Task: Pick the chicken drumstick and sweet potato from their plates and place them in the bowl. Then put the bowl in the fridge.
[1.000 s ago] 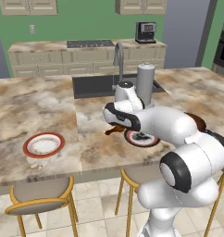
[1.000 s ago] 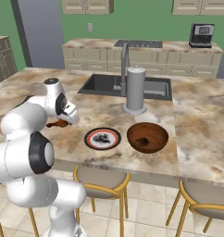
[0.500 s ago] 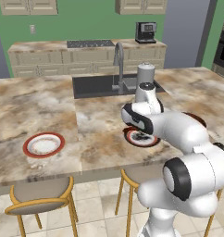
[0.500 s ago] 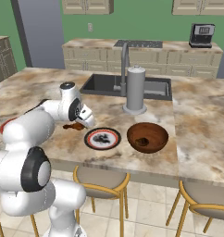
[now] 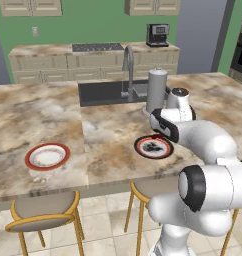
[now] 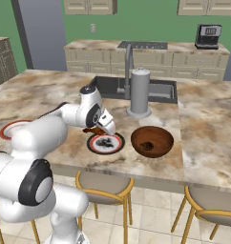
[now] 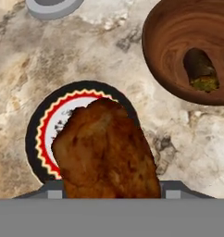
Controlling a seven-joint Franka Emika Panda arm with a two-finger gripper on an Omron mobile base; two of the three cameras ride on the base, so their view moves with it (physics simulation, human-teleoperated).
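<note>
My gripper [image 7: 111, 196] is shut on the chicken drumstick [image 7: 104, 148], a reddish-brown piece held up above the counter. Below it lies the white plate with black rim and red ring [image 7: 33, 139]. In the right base view the gripper [image 6: 96, 129] hangs with the drumstick [image 6: 92, 130] over the left edge of that plate [image 6: 118, 141]. Just right of it stands the wooden bowl [image 6: 152, 140], bowl [image 7: 169, 46], with the sweet potato [image 7: 200, 69] lying inside. The red-rimmed plate [image 5: 47, 156] sits bare at the far left. Cabinets stand against the back wall.
A tall grey canister [image 6: 139, 91] stands behind the plate and bowl, beside the sink [image 5: 108, 92] and its faucet [image 5: 128, 70]. Stools [image 5: 43, 215] line the counter's front edge. A coffee machine [image 5: 157, 35] sits on the back counter.
The arm has swung right with the drumstick in its grip, from left of the black-rimmed plate to above it, closer to the bowl.
</note>
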